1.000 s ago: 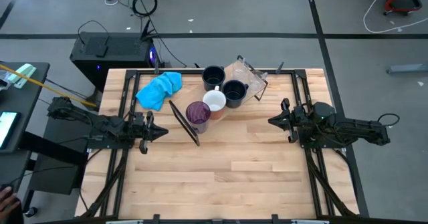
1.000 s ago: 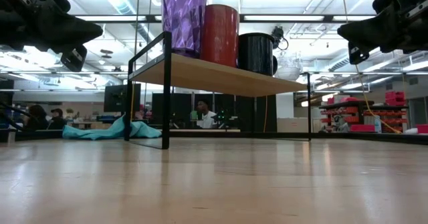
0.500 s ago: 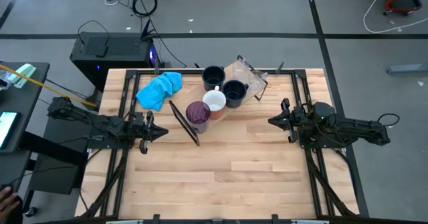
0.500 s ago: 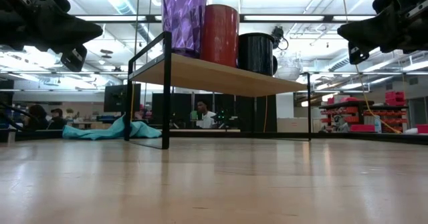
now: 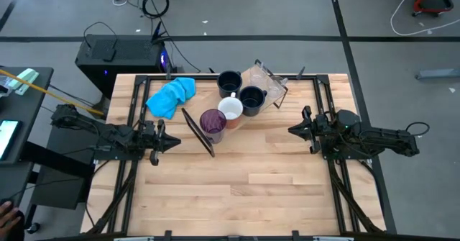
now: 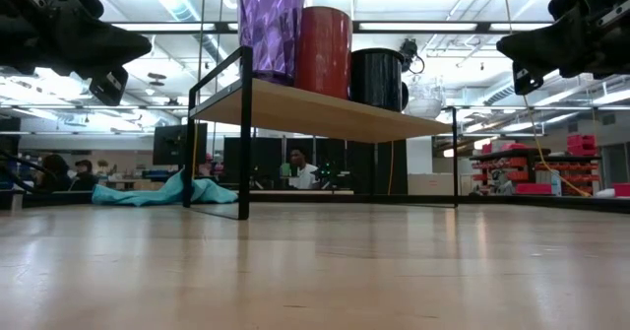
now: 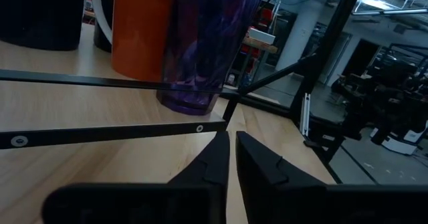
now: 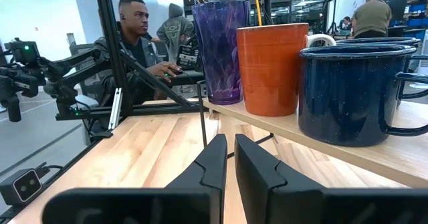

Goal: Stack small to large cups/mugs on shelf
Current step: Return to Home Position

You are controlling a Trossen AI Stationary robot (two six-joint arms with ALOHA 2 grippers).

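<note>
The shelf [image 6: 325, 113] stands on the table's far middle, set at a slant on its black frame ends [image 5: 198, 132]. On its board stand in a row a purple tumbler [image 5: 213, 123], an orange mug with a white inside [image 5: 231, 109] and a navy mug [image 5: 252, 98]. A second navy mug [image 5: 229, 81] and clear cups [image 5: 264, 79] sit behind them toward the far edge. My left gripper [image 5: 176, 142] hovers shut at the table's left side, pointing level at the shelf's tumbler end. My right gripper [image 5: 290, 130] hovers shut at the right side, facing the row. Neither holds anything.
A bright blue cloth [image 5: 171, 96] lies crumpled at the far left of the plank tabletop [image 5: 244, 191], beside the shelf. The near half of the tabletop is bare wood. Beyond the table, people sit at desks [image 8: 137, 43].
</note>
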